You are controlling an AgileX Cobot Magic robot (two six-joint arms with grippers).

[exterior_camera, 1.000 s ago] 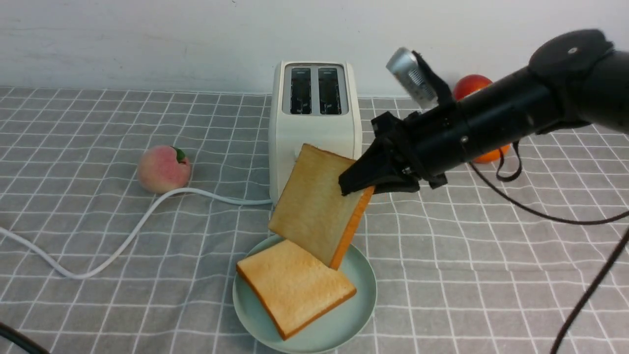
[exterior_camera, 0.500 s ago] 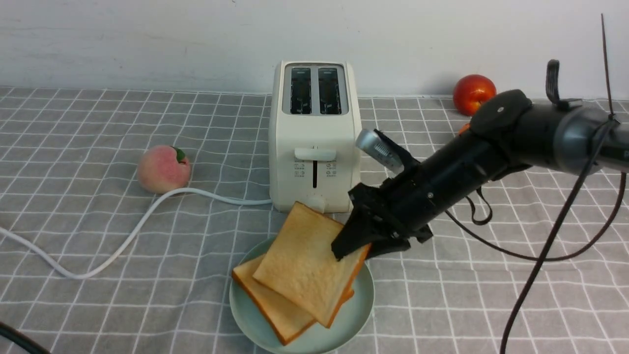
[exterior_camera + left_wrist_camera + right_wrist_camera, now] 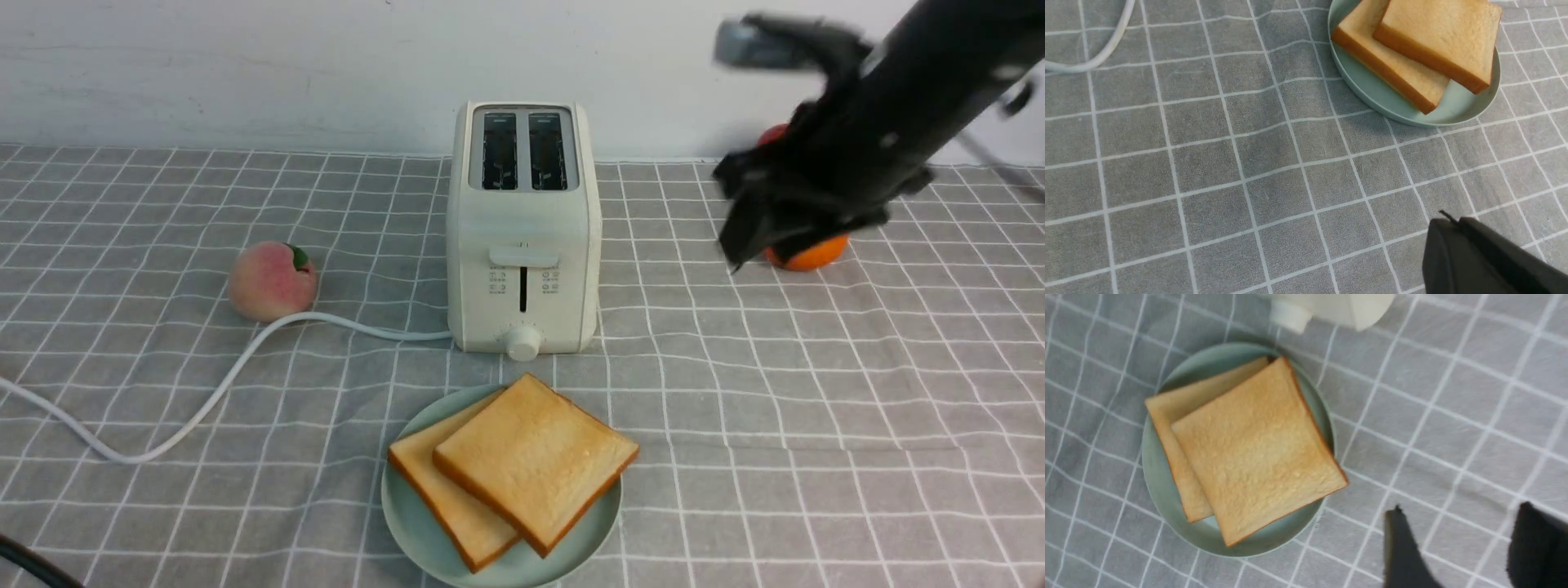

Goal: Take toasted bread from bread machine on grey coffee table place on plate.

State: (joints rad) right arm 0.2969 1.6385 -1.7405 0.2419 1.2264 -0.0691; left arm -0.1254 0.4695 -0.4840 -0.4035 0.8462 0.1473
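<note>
Front view takes in a counter (image 3: 775,425) draped in grey cloth with a white grid, lightly wrinkled, that runs back to a plain white wall (image 3: 245,65). The cream-white toaster (image 3: 522,245) stands upright at the centre, toward the far side. Its two top slots are dark, its lever sits high on the front and a round knob sits at the base. Its white cord (image 3: 204,400) curves off to the left across the cloth, passing just on the near side of a peach (image 3: 271,280). At far right an orange (image 3: 812,255) rests on the cloth, partly hidden by the right arm.

The mint-green plate (image 3: 404,527) lies just on the near side of the toaster, with a narrow strip of cloth between them. The toasted bread (image 3: 535,457) lies flat on it as two slices. The upper slice (image 3: 571,445) overlaps the lower slice (image 3: 441,482) and sits further right, its right corner reaching past the rim.

The right hand (image 3: 747,237) hangs high above the far right of the counter, well apart from the plate and blurred in the front view. The right wrist view shows its dark fingers (image 3: 1400,547) spread wide, with only cloth between them. Of the left hand (image 3: 1470,253), only one dark part shows, above the cloth on the near side of the plate. The hand is shut.
</note>
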